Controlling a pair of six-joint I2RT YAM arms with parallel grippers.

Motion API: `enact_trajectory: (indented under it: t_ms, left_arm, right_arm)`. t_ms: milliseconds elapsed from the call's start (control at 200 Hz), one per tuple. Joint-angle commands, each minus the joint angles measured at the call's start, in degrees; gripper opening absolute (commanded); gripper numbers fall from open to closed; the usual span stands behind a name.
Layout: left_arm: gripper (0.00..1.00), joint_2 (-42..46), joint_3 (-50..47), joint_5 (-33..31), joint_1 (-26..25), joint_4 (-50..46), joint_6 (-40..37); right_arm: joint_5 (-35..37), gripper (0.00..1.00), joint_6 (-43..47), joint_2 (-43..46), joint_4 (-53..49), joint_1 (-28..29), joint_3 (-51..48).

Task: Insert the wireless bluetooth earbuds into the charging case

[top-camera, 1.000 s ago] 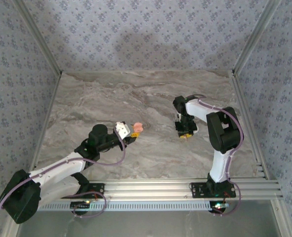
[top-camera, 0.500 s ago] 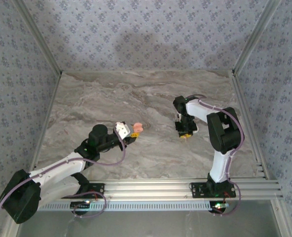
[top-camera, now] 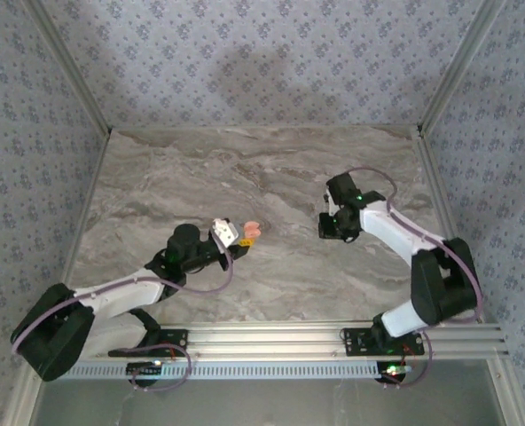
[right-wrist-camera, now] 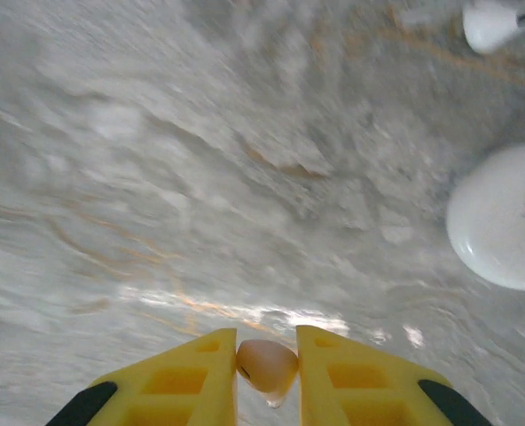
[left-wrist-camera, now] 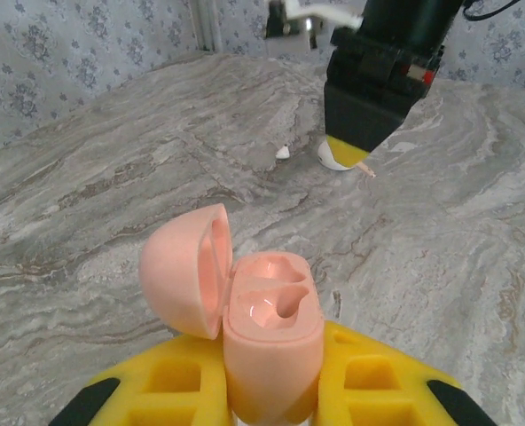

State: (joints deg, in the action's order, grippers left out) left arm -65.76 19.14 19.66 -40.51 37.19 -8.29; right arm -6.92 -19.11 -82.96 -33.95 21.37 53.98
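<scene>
Right arm has swung since the earlier frame: elbow dropped low and out to its right, wrist lifted a bit off the spot it was working. Left arm nudged forward, otherwise same pose.

Marble-look table (top-camera: 271,169), patterned walls around.

Left gripper (top-camera: 238,240) is clamped on the charging case (left-wrist-camera: 271,328), held off the table on the left-centre. Its lid (left-wrist-camera: 187,266) is swung open to the left, and both wells face up and look empty.

Right gripper (left-wrist-camera: 349,149) sits across the table from the case, well apart from it, jaws pinched on one earbud (right-wrist-camera: 267,364), pale pink, rounded end showing between the yellow fingers.

A white puck (right-wrist-camera: 502,217) lies on the table just beside that gripper. A small white piece (left-wrist-camera: 283,152) lies near it; possibly the second earbud, too small to tell.

Handling, my read:
- Earbud: very light, hard glossy plastic, rounded, so slippery and prone to twist or pop out of a pinch.
- Best hold is across the bulb, leaving the stem free to drop into a well.
- Case: rigid and light, with a loose hinged lid; grip the lower body, as now.

No brand, label or writing readable anywhere.
</scene>
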Motion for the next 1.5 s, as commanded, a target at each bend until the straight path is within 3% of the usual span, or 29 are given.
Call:
enact_trajectory:
  t_ms: [0, 440, 974, 1494]
  left_arm:
    - [0.17, -2.86, -0.14, 0.15, -0.45, 10.62, 0.81]
    - [0.14, -16.02, 0.83, 7.32, -2.06, 32.05, 1.09]
    - [0.14, -17.07, 3.98, 6.34, -2.45, 32.24, 4.34]
    - [0.14, -16.21, 4.24, 3.89, -2.40, 32.57, 6.05]
  right_arm:
    - [-7.25, 0.21, -2.99, 6.79, 13.82, 0.81, -4.03]
    - [-11.67, 0.21, -2.97, 22.11, 35.41, 8.52, -11.06]
    - [-11.31, 0.22, -2.11, 21.20, 44.26, 16.56, -10.85]
    - [-12.03, 0.22, -1.63, 19.68, 43.55, 17.92, -11.52]
